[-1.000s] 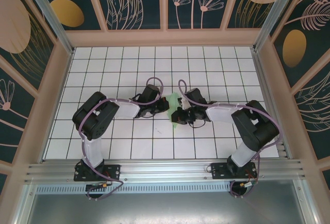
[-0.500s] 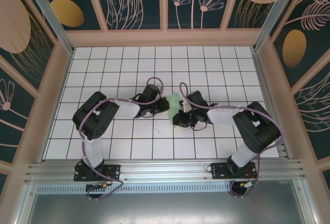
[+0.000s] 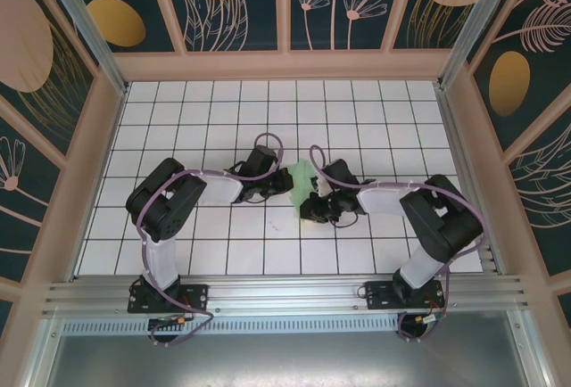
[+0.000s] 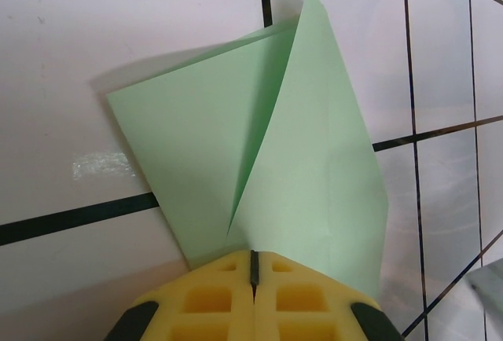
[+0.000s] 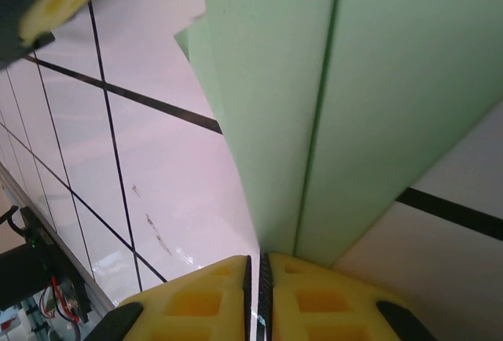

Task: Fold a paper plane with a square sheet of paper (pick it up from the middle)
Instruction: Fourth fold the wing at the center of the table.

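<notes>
Few folds done, only left jaws pinch creased pale mint-green paper sheet [image 4: 314, 184], dart unfinished.

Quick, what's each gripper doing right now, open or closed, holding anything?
Left gripper: jaws closed on the folded green paper.
Right gripper: jaws partly open at the same paper's creased edge, it seems.
</notes>
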`<action>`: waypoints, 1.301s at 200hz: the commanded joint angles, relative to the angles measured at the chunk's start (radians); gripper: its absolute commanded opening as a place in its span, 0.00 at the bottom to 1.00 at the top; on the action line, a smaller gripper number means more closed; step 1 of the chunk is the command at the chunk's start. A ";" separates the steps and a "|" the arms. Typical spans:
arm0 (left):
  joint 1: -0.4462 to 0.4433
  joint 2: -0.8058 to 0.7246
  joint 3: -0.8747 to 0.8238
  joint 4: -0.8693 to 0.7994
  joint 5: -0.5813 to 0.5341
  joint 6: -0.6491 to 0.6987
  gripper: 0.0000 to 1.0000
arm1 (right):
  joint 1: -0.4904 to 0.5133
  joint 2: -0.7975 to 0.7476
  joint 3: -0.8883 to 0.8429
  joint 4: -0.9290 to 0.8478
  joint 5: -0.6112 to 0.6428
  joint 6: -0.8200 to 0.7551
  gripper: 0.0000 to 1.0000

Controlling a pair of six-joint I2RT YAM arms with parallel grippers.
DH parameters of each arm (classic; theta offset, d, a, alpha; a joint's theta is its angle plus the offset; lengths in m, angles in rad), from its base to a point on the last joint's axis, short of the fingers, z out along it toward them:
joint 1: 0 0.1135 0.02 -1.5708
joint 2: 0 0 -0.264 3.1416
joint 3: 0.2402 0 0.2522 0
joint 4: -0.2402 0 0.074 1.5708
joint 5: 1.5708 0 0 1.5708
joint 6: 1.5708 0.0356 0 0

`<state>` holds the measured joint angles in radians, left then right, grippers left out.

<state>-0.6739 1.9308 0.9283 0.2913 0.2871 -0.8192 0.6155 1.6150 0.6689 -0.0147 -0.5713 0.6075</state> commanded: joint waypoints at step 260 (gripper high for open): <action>-0.031 -0.049 -0.020 -0.146 0.037 0.007 0.01 | -0.194 0.197 0.287 -0.043 0.134 -0.132 0.52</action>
<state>-0.6994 1.8549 0.9257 0.1291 0.3107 -0.8124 0.4290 1.7870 0.9344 -0.0494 -0.4545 0.5060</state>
